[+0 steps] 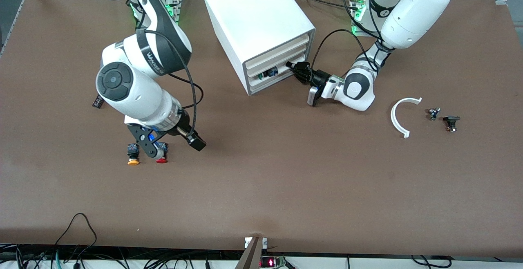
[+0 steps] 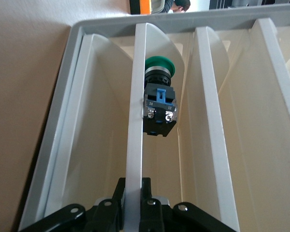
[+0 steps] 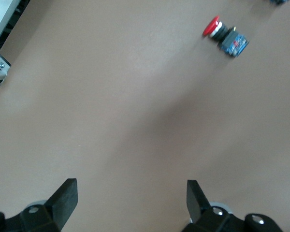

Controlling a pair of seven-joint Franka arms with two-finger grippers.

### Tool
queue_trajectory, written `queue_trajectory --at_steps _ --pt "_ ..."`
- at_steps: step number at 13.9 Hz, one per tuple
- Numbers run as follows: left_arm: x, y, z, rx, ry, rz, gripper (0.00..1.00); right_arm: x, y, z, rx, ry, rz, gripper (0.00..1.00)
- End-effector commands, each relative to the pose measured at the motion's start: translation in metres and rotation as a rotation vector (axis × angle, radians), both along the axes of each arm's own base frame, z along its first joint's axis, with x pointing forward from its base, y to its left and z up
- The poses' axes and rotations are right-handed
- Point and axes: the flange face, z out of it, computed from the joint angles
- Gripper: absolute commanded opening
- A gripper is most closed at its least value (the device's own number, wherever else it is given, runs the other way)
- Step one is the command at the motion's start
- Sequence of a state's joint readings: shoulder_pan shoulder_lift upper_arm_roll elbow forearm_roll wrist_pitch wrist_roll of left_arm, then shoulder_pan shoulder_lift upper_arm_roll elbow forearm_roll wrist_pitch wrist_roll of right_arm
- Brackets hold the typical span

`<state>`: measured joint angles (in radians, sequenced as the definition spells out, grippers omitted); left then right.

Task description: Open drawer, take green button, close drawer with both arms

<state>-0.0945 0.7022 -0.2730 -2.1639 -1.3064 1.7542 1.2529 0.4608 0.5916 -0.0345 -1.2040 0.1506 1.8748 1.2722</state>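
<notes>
The white cabinet (image 1: 253, 19) stands at the table's middle, its four drawer fronts facing the left arm's end. My left gripper (image 1: 295, 69) is shut on the cream front edge of one middle drawer (image 1: 282, 66). In the left wrist view the gripper (image 2: 134, 191) clamps that edge (image 2: 137, 96). The drawer stands slightly open. The green-capped button (image 2: 159, 96) lies inside it and shows through the gap (image 1: 269, 72). My right gripper (image 1: 149, 148) hangs open and empty over the table, beside two other buttons; its fingers (image 3: 65, 198) are wide apart.
An orange-capped button (image 1: 132, 156) and a red-capped button (image 1: 162, 154) lie under the right hand; the red one also shows in the right wrist view (image 3: 224, 36). A white curved piece (image 1: 402, 115) and two small parts (image 1: 443, 117) lie toward the left arm's end.
</notes>
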Motion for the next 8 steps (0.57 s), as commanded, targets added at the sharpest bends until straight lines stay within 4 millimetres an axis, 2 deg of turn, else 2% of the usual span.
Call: queue_trajectory --at_steps 1,5,8 --pt "0.029 0.012 0.008 0.039 0.007 0.067 0.00 0.003 0.029 -0.001 0.020 0.006 -0.093 1.00" --pt "0.087 0.046 0.028 0.128 -0.002 0.052 0.00 -0.006 0.060 -0.006 0.030 0.011 -0.175 1.00" --pt "0.115 0.061 0.037 0.188 0.011 0.062 0.00 -0.020 0.092 -0.013 0.040 0.011 -0.222 1.00"
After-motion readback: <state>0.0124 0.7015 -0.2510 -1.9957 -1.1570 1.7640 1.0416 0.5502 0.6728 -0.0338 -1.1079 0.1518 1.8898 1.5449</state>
